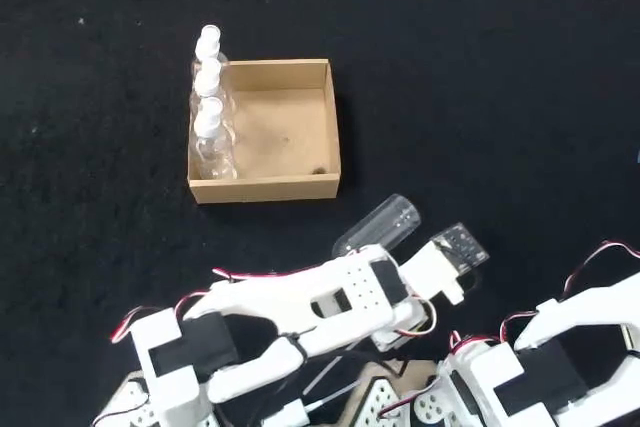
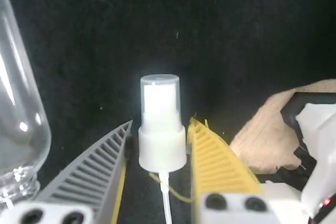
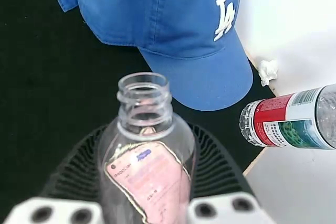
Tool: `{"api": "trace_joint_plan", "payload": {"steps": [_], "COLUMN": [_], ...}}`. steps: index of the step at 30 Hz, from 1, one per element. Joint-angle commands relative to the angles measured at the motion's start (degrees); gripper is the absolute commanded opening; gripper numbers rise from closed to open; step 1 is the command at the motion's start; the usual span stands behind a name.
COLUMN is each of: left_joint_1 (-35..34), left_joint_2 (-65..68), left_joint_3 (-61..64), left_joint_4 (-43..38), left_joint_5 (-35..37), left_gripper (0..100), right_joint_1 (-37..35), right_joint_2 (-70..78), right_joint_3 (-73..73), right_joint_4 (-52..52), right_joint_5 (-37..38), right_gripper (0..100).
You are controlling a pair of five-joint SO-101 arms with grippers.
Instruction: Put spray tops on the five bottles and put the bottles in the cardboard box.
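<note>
Spray top: it lies, not yet pinched, between the open grey and yellow fingers of the left gripper, its thin tube running back toward the wrist.
Uncapped bottle: the right gripper is closed around its body, with a blue cap on the surface behind.
Cardboard box: three capped bottles stand in a row along one inside wall.
Loose bottle: clear, lying near the box, just beside the left arm's wrist.

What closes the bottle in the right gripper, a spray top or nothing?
Nothing. The bottle has a bare, open neck; a spray top lies between the left gripper's open fingers.
</note>
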Motion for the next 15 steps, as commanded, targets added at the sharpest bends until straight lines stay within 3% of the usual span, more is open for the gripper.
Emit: {"api": "trace_joint_plan", "payload": {"steps": [1,5,10,15], "left_joint_1": [-0.48,-0.4,-0.22,-0.57], "left_joint_2": [1.23,1.76,1.23,-1.23], "left_joint_3": [-4.26,-3.82,-3.38,-4.35], "left_joint_4": [0.18,0.18,0.88,4.84], "left_joint_5": [-0.09,-0.35,-0.35,-0.62], "left_gripper": [17,17,3,3], "right_joint_1": [0.97,0.7,0.44,-1.76], "right_joint_2": [0.04,0.04,-0.22,-0.4], "right_joint_3": [-3.21,-3.21,-3.21,-4.79], "right_joint_4": [0.26,0.26,0.26,2.73], "right_joint_5": [-0.09,-0.26,-0.44,-0.44], "right_gripper": [1.1,1.1,1.1,1.1]}}
